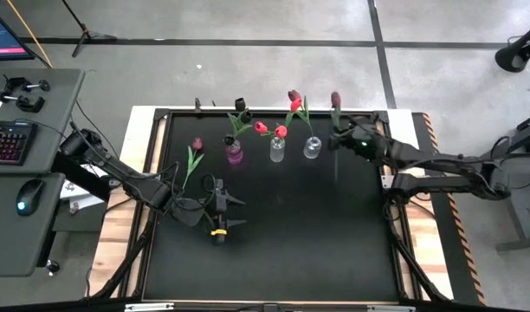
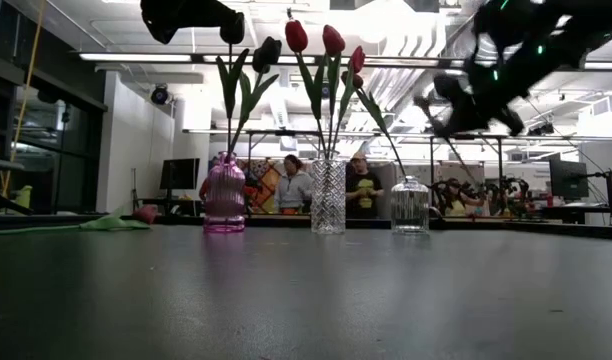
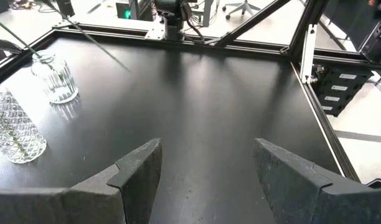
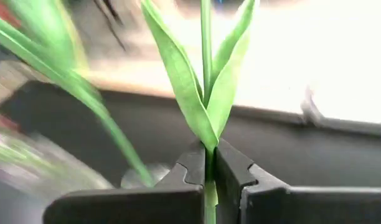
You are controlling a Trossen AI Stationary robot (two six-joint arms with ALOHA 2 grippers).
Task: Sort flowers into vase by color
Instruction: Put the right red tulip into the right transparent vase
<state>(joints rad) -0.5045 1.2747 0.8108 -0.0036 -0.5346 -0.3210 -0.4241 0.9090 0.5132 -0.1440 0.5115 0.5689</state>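
Note:
Three vases stand in a row at the table's far middle. The pink vase (image 1: 235,155) holds dark flowers (image 1: 241,107). The cut-glass vase (image 1: 277,150) holds red flowers (image 1: 281,132). The plain clear vase (image 1: 312,148) holds one stem. A pink flower (image 1: 194,156) lies flat on the table at the left. My right gripper (image 1: 338,136) is beside the clear vase, shut on a flower with a dark maroon head (image 1: 335,100). My left gripper (image 1: 233,212) waits open over the table's left middle, its fingers (image 3: 137,171) around nothing. My right gripper pinches the flower's thin green stem (image 4: 208,163) between its two fingers, just below where the two leaves (image 4: 209,102) branch off. The fingers come from the table's right, slanting a little down, and lie across the stem. The flower is about upright, head up, lifted clear of the table.
The black tabletop (image 1: 300,234) is bare in its near half. A raised dark frame (image 1: 403,251) runs round it. A desk with keyboard (image 1: 7,141) and mouse (image 1: 24,206) stands at the left. People (image 2: 294,185) are in the room beyond the far edge.

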